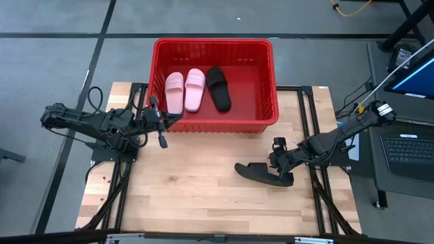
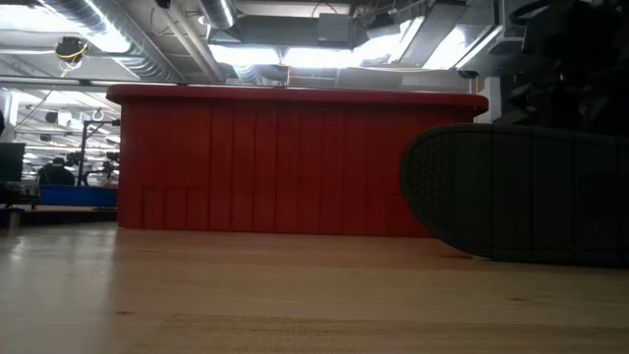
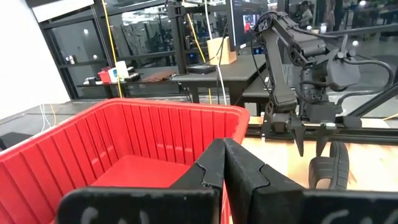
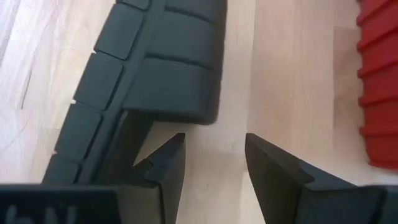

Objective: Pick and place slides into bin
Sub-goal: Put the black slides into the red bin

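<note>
The red bin (image 1: 213, 43) stands at the table's far middle and holds two pale pink slides (image 1: 184, 91) and one black slide (image 1: 218, 87) side by side on its floor. The other black slide (image 1: 260, 172) stands on its long edge on the table, near right, its treaded sole (image 2: 521, 192) facing the near edge. My right gripper (image 4: 214, 143) is open just beside this slide's ribbed strap (image 4: 165, 59). My left gripper (image 3: 224, 149) is shut and empty at the bin's near left corner (image 1: 171, 120). My right gripper stands with one finger (image 4: 165, 165) close against the black slide's strap edge (image 4: 186, 115). I cannot tell whether it touches. The other finger (image 4: 273, 165) is over bare table.
The bin's near wall (image 2: 295, 162) rises between the slide and the bin's inside. Bare wooden table (image 1: 190, 183) lies left of the slide. Black frame rails (image 1: 308, 115) run along the table's sides. A laptop (image 1: 407, 149) sits beyond the right edge.
</note>
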Robot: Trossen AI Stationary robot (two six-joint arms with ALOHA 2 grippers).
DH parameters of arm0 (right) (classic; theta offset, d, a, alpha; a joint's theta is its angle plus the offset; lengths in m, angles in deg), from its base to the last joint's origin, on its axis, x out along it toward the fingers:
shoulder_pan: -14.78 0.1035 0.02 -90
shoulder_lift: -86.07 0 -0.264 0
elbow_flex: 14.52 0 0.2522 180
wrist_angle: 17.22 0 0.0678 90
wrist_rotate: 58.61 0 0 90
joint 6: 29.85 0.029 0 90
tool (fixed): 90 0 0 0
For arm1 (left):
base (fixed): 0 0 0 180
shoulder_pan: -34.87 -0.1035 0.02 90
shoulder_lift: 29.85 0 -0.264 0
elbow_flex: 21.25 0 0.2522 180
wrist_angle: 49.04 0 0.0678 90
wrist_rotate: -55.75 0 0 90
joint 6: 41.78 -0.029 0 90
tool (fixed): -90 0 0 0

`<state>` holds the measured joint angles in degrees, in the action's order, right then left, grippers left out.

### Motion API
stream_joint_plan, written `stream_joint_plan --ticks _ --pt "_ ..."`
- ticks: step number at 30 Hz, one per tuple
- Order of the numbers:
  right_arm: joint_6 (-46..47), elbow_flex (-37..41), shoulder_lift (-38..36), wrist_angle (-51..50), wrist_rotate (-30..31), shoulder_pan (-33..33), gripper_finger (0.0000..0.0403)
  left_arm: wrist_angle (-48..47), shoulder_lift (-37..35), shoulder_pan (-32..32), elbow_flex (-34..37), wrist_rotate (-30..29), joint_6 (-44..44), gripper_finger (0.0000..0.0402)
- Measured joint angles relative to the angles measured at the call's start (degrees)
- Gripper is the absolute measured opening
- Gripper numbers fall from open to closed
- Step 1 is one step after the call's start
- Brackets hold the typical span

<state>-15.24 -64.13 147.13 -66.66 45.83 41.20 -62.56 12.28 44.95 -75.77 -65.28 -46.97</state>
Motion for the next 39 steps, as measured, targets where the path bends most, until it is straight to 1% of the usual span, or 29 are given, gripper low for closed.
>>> stream_joint_plan --ticks 10,16,20,26,30,32,34,37,39 --pt "-1.32 5.18 0.00 10.67 -0.05 0.00 0.0167 -0.02 0.00 0.00 0.00 0.00 0.07 0.0003" --pt "-1.58 8.17 -0.02 14.75 -0.03 0.00 0.0167 -0.02 0.00 -0.02 0.00 0.00 0.47 0.0002" --pt "-1.86 10.38 -0.02 20.17 0.44 -0.02 0.0167 -0.02 0.00 -0.02 0.00 0.00 2.17 0.0003" --pt "-2.98 13.48 -0.02 27.82 0.98 -0.04 0.0167 -0.02 0.00 -0.01 0.00 0.01 2.51 0.0003" --pt "-3.07 13.80 -0.02 29.89 0.96 -0.04 0.0163 -0.02 0.00 -0.01 0.00 0.01 2.51 0.0002" --pt "-3.02 13.80 -0.02 31.66 0.91 -0.04 0.0152 -0.02 0.00 -0.02 0.00 0.00 2.51 0.0002" --pt "-2.89 13.80 -0.02 33.97 0.28 -0.04 0.0132 -0.02 0.00 -0.02 0.00 0.00 2.51 0.0003" --pt "-2.84 13.80 -0.02 36.05 -2.06 -0.04 0.0088 -0.02 0.00 -0.02 0.00 0.00 2.51 0.0003" --pt "-2.01 13.80 -0.02 36.80 -3.78 -0.04 0.0048 -0.02 0.00 0.00 0.00 0.00 2.51 0.0002"
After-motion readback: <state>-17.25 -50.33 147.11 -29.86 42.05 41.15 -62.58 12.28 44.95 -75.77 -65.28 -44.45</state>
